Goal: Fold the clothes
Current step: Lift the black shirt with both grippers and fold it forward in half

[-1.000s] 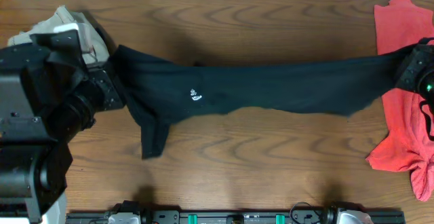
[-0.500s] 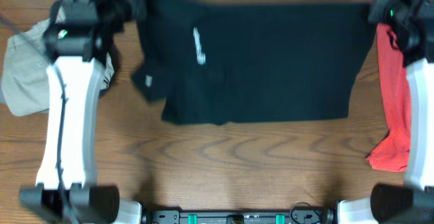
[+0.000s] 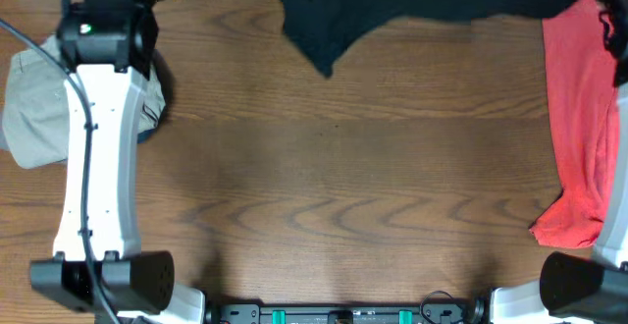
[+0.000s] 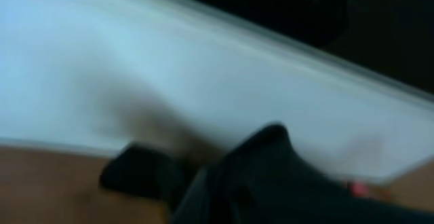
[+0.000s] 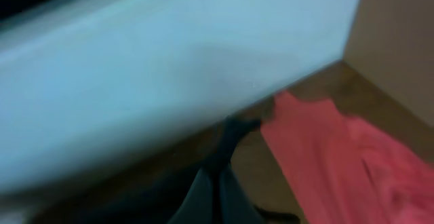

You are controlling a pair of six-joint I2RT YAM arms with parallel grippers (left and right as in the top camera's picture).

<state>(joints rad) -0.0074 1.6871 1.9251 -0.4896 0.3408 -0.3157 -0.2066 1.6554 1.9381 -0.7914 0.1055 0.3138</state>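
The black shirt [image 3: 392, 5] hangs stretched along the table's far edge, with only its lower part and one hanging corner in the overhead view. Both arms reach to the far edge, and their fingertips lie past the top of that view. In the blurred left wrist view my left gripper [image 4: 210, 200] is shut on black shirt fabric [image 4: 285, 183]. In the right wrist view my right gripper [image 5: 215, 193] is shut on the shirt's other end [image 5: 230, 139]. The coral-red garment [image 3: 579, 118] lies at the right edge, and also shows in the right wrist view [image 5: 339, 149]. The khaki trousers [image 3: 34, 98] lie bunched at the left.
The wooden table [image 3: 334, 187] spreads out below the shirt. The left arm [image 3: 93, 147] runs up the left side beside the trousers. The arm bases [image 3: 343, 314] stand at the near edge. A pale wall [image 5: 169, 61] stands beyond the far edge.
Both arms have carried the black shirt away toward the far edge. It was spread over the upper table half a second ago and now mostly lies past the top of the view.
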